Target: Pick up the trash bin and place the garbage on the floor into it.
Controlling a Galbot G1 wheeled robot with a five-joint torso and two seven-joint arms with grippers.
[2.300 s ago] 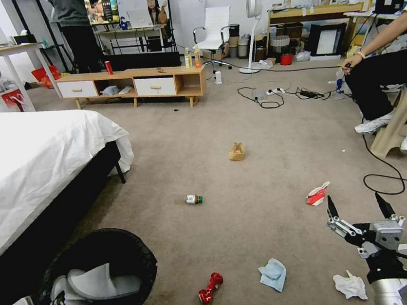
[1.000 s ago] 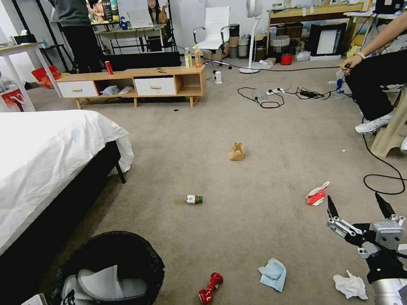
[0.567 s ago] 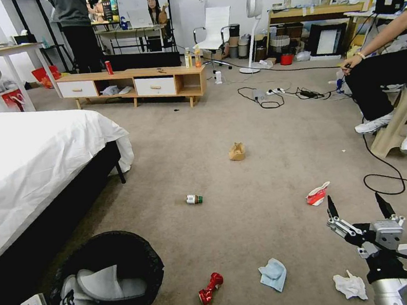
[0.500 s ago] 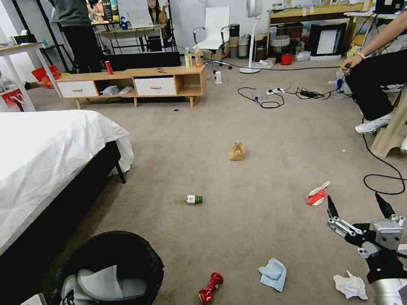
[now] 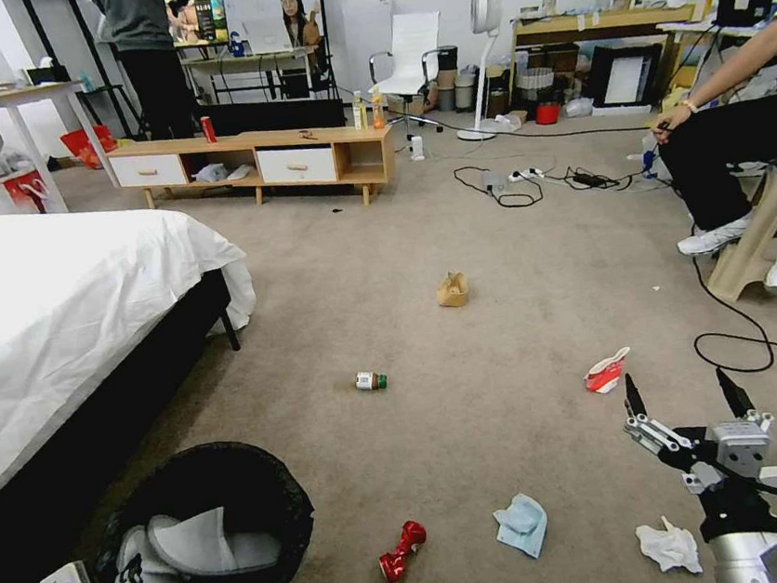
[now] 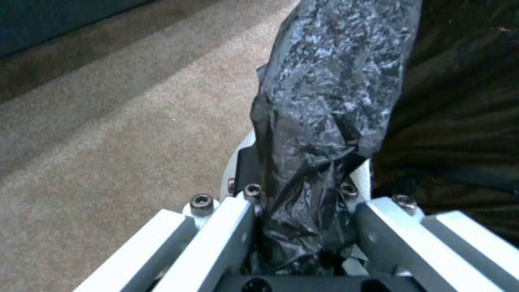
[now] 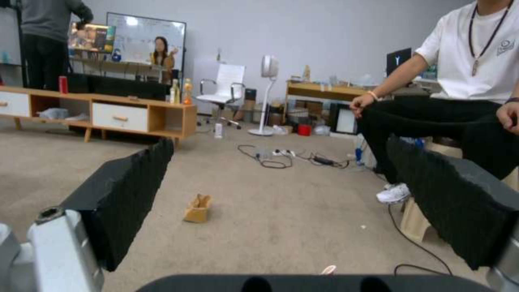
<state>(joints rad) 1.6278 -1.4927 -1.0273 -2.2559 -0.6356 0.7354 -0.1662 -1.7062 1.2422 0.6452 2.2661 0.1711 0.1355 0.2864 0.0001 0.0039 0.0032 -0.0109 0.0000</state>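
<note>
Gripping trash bin (image 5: 206, 537) rim, jaws hidden

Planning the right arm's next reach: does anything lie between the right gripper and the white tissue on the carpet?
Nothing visible does. The right gripper, open, hangs above bare floor, and the white tissue lies beside its arm. The left gripper grips the trash bin.
</note>
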